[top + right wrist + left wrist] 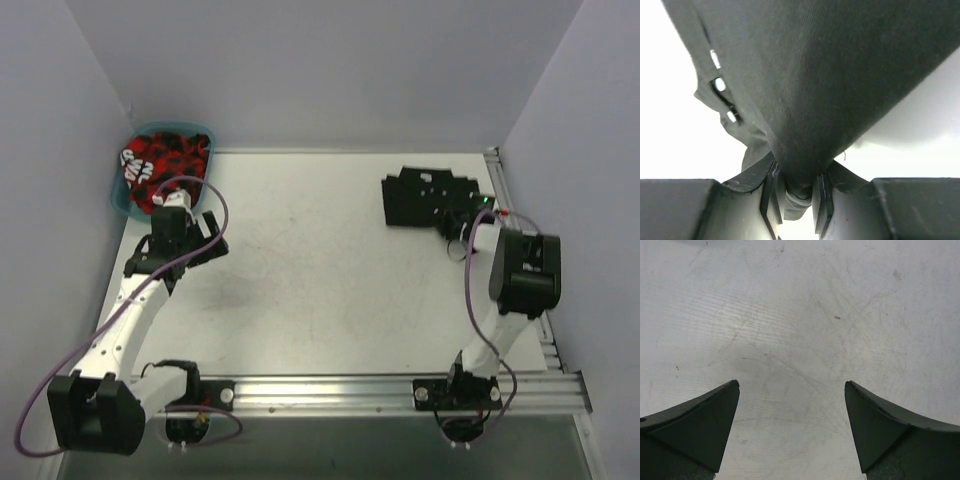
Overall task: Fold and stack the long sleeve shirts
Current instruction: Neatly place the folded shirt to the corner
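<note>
A black long sleeve shirt (420, 195) lies bunched into a compact dark shape at the back right of the table. My right gripper (458, 218) is at its near right edge. In the right wrist view the right gripper (797, 187) is shut on a fold of the black shirt (810, 85), and the cloth rises taut from the jaws. Small pale buttons (719, 84) run along its left edge. My left gripper (187, 238) hangs over the table near the back left. The left gripper (792, 385) is open with only bare tabletop between its fingers.
A teal basket (120, 195) stands in the back left corner, holding red, black and white patterned cloth (165, 160), just behind my left gripper. Grey walls close the left, back and right sides. A metal rail (400, 385) runs along the near edge.
</note>
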You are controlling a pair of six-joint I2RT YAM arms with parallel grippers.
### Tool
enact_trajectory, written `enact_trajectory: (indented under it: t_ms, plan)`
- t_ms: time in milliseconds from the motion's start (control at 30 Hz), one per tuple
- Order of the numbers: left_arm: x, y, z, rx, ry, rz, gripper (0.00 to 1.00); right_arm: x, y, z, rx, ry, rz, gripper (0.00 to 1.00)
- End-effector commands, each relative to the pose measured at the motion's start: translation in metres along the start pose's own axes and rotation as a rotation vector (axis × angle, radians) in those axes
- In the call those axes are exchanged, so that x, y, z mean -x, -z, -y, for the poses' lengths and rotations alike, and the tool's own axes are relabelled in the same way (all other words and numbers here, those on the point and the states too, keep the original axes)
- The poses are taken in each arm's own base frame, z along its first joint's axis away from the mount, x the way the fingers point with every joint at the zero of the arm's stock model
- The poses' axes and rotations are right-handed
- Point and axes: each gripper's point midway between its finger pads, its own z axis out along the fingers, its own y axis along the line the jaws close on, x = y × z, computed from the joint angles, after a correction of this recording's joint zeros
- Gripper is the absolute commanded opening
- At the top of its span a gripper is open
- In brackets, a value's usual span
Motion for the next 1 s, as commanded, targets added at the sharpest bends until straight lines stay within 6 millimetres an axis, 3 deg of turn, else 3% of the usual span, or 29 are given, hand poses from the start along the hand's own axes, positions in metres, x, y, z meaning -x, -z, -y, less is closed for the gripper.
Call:
enact_trajectory:
  t_ms: [0, 67, 100, 133, 167, 200, 400, 433, 500, 533, 567, 633, 700, 733, 800, 833, 867, 900, 933, 967]
  plan:
    - [0.011, 0.001, 0.004, -0.033, 0.007, 0.038, 0.95, 0.023, -0.031, -0.035, 0.027, 0.134, -0.116, 0.22]
    - [0.01, -0.001, 0.002, -0.031, 0.014, 0.032, 0.95, 0.041, -0.043, -0.052, 0.035, 0.184, -0.097, 0.23]
    - [0.011, -0.001, 0.002, -0.033, 0.017, 0.036, 0.95, 0.051, -0.046, -0.077, 0.06, 0.195, -0.085, 0.24]
    - [0.012, -0.002, -0.001, -0.026, 0.022, 0.036, 0.95, 0.055, -0.06, -0.071, 0.035, 0.185, -0.091, 0.25]
    - [0.013, -0.003, -0.003, -0.02, 0.028, 0.035, 0.95, 0.062, -0.065, -0.074, 0.036, 0.165, -0.084, 0.25]
    - [0.012, -0.004, -0.002, -0.034, 0.034, 0.026, 0.95, 0.068, -0.069, -0.089, 0.068, 0.14, -0.069, 0.25]
    - [0.01, -0.008, -0.004, -0.039, 0.05, 0.009, 0.95, 0.077, -0.099, -0.104, 0.074, 0.109, -0.075, 0.3]
    - [0.01, -0.008, -0.005, -0.038, 0.051, 0.009, 0.95, 0.078, -0.102, -0.107, 0.078, 0.106, -0.075, 0.33]
    - [0.01, -0.008, -0.004, -0.039, 0.052, 0.008, 0.95, 0.079, -0.102, -0.107, 0.074, 0.11, -0.075, 0.48]
    - [0.011, -0.008, -0.004, -0.042, 0.053, 0.009, 0.95, 0.078, -0.098, -0.105, 0.069, 0.119, -0.076, 0.63]
    - [0.011, -0.008, -0.004, -0.044, 0.053, 0.01, 0.95, 0.077, -0.095, -0.101, 0.062, 0.121, -0.079, 0.68]
    - [0.012, -0.006, -0.002, -0.057, 0.053, 0.015, 0.95, 0.077, -0.077, -0.107, 0.078, 0.152, -0.066, 0.79]
    - [0.014, -0.004, -0.001, -0.066, 0.053, 0.022, 0.95, 0.07, -0.064, -0.084, 0.024, 0.17, -0.076, 0.84]
    - [0.015, -0.002, 0.0, -0.074, 0.051, 0.03, 0.95, 0.071, -0.044, -0.094, 0.044, 0.187, -0.061, 0.89]
    - [0.016, 0.001, 0.003, -0.091, 0.041, 0.042, 0.95, 0.064, -0.023, -0.068, -0.025, 0.221, -0.073, 0.93]
    - [0.02, 0.006, 0.005, -0.102, 0.037, 0.06, 0.96, 0.068, 0.004, -0.082, 0.001, 0.256, -0.037, 0.97]
    - [0.022, 0.009, 0.007, -0.111, 0.03, 0.074, 0.96, 0.066, 0.019, -0.076, -0.028, 0.278, -0.035, 0.98]
    - [0.025, 0.012, 0.009, -0.117, 0.03, 0.082, 0.97, 0.062, 0.036, -0.054, -0.106, 0.324, -0.052, 0.98]
    - [0.03, 0.019, 0.011, -0.127, 0.028, 0.1, 0.97, 0.063, 0.066, -0.065, -0.081, 0.362, -0.021, 0.99]
    - [0.029, 0.025, 0.013, -0.134, 0.036, 0.092, 0.97, 0.066, 0.082, -0.059, -0.107, 0.385, 0.005, 1.0]
